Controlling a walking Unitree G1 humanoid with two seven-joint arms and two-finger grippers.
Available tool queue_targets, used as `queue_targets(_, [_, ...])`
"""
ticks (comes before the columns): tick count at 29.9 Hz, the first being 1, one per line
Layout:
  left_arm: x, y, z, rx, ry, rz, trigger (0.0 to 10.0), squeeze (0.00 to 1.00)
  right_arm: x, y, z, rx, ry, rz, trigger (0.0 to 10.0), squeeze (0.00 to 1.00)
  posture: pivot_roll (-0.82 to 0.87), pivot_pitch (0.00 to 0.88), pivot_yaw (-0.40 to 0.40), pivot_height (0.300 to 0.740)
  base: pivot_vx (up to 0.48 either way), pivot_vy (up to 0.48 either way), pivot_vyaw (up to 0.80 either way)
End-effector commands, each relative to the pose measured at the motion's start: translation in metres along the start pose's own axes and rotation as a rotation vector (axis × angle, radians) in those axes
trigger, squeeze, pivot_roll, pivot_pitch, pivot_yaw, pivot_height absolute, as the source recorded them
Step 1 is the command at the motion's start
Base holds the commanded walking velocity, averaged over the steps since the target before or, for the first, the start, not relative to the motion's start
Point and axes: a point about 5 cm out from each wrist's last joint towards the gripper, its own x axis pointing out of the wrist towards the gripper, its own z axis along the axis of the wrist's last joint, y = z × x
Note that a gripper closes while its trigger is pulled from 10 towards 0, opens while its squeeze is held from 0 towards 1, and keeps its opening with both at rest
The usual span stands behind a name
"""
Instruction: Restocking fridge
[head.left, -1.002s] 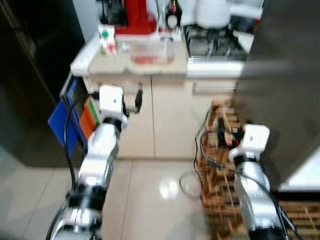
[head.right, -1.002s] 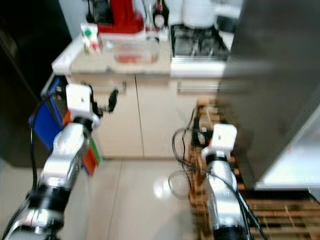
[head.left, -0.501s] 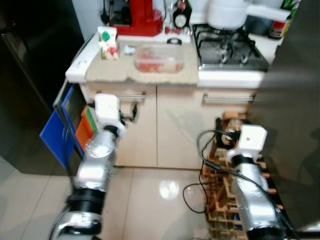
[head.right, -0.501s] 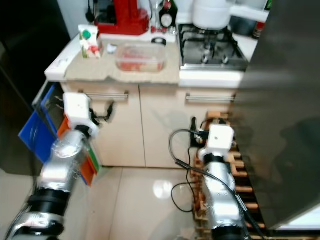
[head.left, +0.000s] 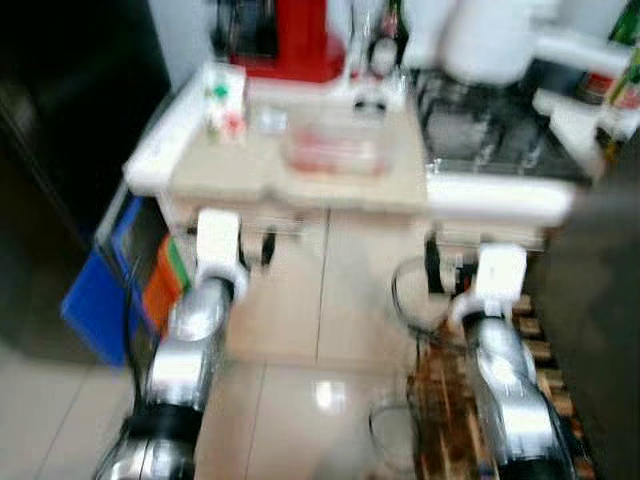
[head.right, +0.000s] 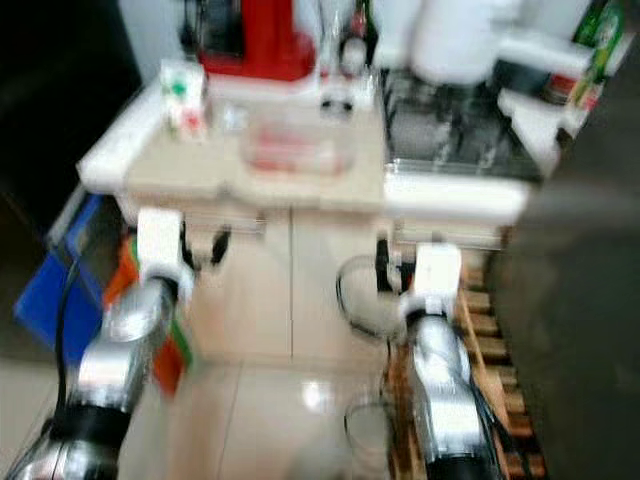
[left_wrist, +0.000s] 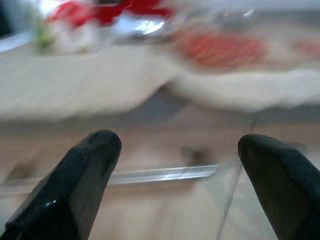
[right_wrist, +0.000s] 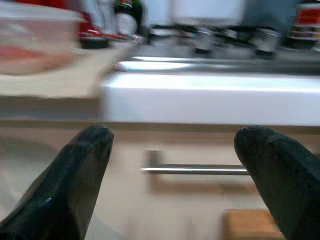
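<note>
Clear food container (head.right: 296, 150) with red contents sits mid-counter on a beige mat (head.right: 230, 172), small carton (head.right: 185, 97) near the counter's left end; likely both wait for the fridge. Left gripper (left_wrist: 175, 185) spread wide, empty, aimed at the drawer handle (left_wrist: 165, 173) below the counter edge. Right gripper (right_wrist: 172, 175) equally wide, empty, facing the cabinet under the gas hob (head.right: 455, 110). Both arms held forward, probably readied for a pickup. Views blurred.

No writing, brand, number or sign can be read here; motion blur smears every surface. The small carton (head.left: 223, 98) on the worktop (head.left: 240, 170) carries green and red printing, and the bottle (head.right: 600, 45) at the far right bears a label, but both are illegible.
</note>
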Motion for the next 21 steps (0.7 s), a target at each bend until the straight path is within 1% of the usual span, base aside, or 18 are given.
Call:
queue_targets(1, [0.000,0.007,0.027,0.061,-0.125,0.003,10.0,0.00,0.003,0.003,0.015,-0.001,-0.069,-0.001,10.0,0.00,0.05,0.027,-0.006,0.740,0.454,0.000,0.00])
queue_targets(2, [0.000,0.007,0.027,0.061,-0.125,0.003,10.0,0.00,0.003,0.003,0.015,-0.001,-0.069,-0.001,10.0,0.00,0.05,0.027,-0.006,0.740,0.454,0.000,0.00])
queue_targets(5, [-0.002,0.008,0.046,0.057,-0.208,0.019,10.0,0.00,0.002,0.004,0.021,-0.012,-0.097,-0.001,10.0,0.00,0.04,0.026,-0.005,0.740,0.454,0.000,0.00])
queue_targets(7, [-0.004,0.008,0.064,0.046,-0.280,0.035,10.0,0.00,0.002,0.006,0.034,-0.005,-0.143,0.004,10.0,0.00,0.04,0.027,-0.005,0.740,0.454,0.000,0.00])
queue_targets(10, [-0.004,0.010,0.079,0.066,-0.331,0.061,10.0,0.00,0.003,0.007,0.049,0.005,-0.199,0.004,10.0,0.00,0.04,0.030,-0.004,0.740,0.428,0.000,0.00])
queue_targets(11, [-0.003,0.011,0.084,0.056,-0.342,0.065,10.0,0.00,0.003,0.007,0.056,0.001,-0.224,0.006,10.0,0.00,0.04,0.031,-0.004,0.740,0.000,0.000,0.00])
queue_targets(13, [0.002,0.012,0.107,0.045,-0.392,0.071,10.0,0.00,0.005,0.009,0.077,-0.006,-0.300,0.014,10.0,0.00,0.04,0.033,-0.003,0.740,0.000,0.000,0.00])
queue_targets(14, [0.006,0.012,0.117,0.035,-0.406,0.053,10.0,0.00,0.006,0.009,0.084,-0.005,-0.327,0.016,10.0,0.00,0.04,0.034,-0.002,0.740,0.000,0.000,0.00])
queue_targets(16, [0.012,0.011,0.130,0.014,-0.414,0.017,10.0,0.00,0.006,0.009,0.091,-0.008,-0.349,0.015,10.0,0.00,0.04,0.036,-0.001,0.740,0.000,0.000,0.00])
queue_targets(17, [0.018,0.010,0.139,-0.019,-0.400,-0.025,10.0,0.00,0.007,0.008,0.093,-0.010,-0.351,0.010,10.0,0.00,0.03,0.041,0.002,0.740,0.000,0.000,0.00])
queue_targets(19, [0.020,0.011,0.142,-0.034,-0.391,-0.041,10.0,0.00,0.007,0.008,0.093,-0.010,-0.351,0.008,10.0,0.00,0.03,0.041,0.002,0.740,0.000,0.000,0.00])
queue_targets(21, [0.034,0.015,0.141,-0.086,-0.278,-0.060,10.0,0.00,0.008,0.006,0.093,-0.009,-0.346,0.000,10.0,0.00,0.03,0.047,0.002,0.740,0.000,0.000,0.00])
